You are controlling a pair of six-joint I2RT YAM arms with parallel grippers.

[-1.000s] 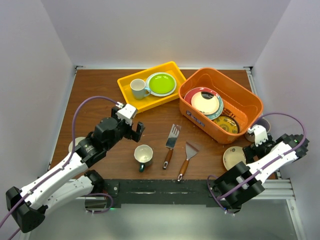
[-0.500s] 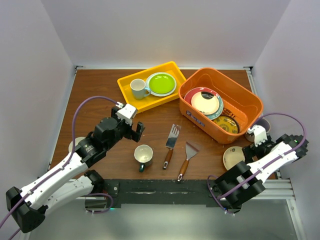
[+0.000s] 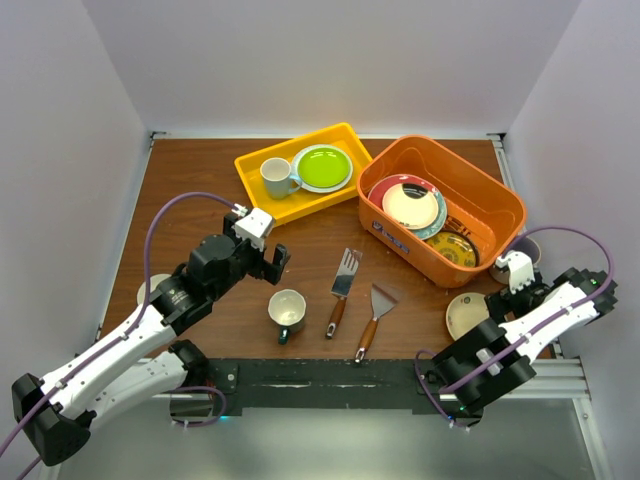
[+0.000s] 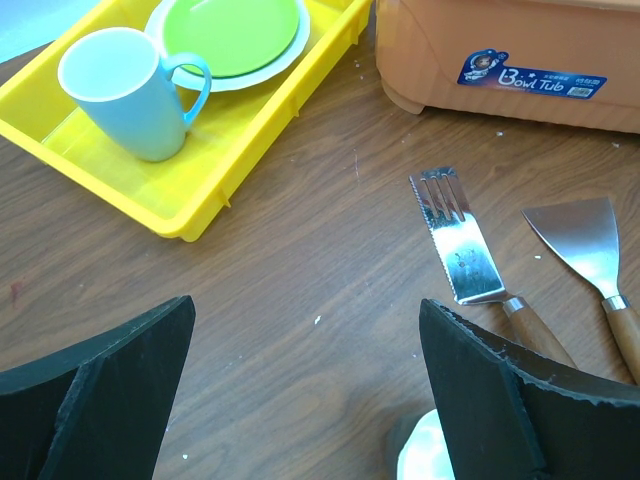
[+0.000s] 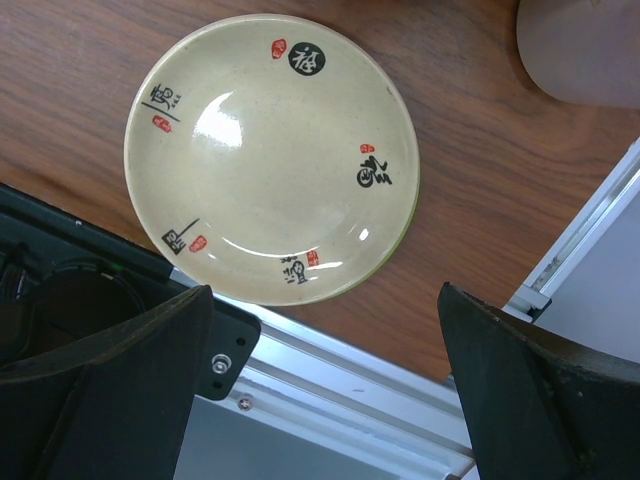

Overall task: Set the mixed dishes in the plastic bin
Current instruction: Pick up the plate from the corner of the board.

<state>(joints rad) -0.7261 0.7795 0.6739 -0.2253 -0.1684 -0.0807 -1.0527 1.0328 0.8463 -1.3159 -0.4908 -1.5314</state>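
The orange plastic bin stands at the back right and holds a red-rimmed plate and a yellow patterned plate. Its labelled wall shows in the left wrist view. A cream plate lies at the front right, seen close in the right wrist view. My right gripper is open and empty just over its near-right edge. A dark-teal mug stands front centre. My left gripper is open and empty above the wood behind it. A lime green plate lies in the yellow tray. A small white bowl peeks out beside the left arm.
The yellow tray also holds a pale-blue mug. Two wooden-handled spatulas lie between the teal mug and the bin. A greyish bowl sits by the bin's right corner. The table's metal front rail lies under my right gripper.
The right arm's elbow has shifted very slightly to the right. Nothing else has moved.
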